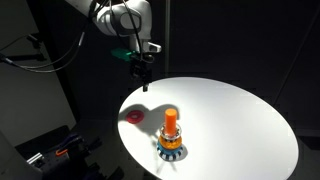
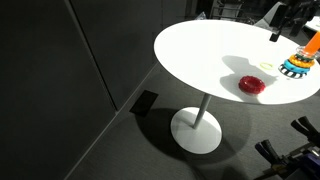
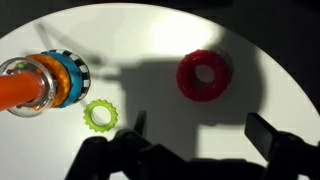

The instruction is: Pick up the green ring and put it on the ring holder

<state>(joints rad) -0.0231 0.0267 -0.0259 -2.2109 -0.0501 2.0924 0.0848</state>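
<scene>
Green ring [image 3: 99, 114] is lying flat on the white counter [image 3: 150, 40], just beside the ring holder [image 3: 40, 85], at the lower right of its banded base in the wrist view; touching or a hair apart, cannot tell. It is sitting on nothing but the counter. The holder's orange peg is standing upright and carrying no green ring. Red ring [image 3: 204, 75] is lying flat, well apart from the green one, inside a dark shadow. Jaws are standing wide open with nothing between them; their two dark fingers [image 3: 265, 132] are showing at the wrist view's bottom edge. In an exterior view the arm [image 1: 120, 20] is hanging above the counter's edge, jaws pointing down, clear of the surface.
</scene>
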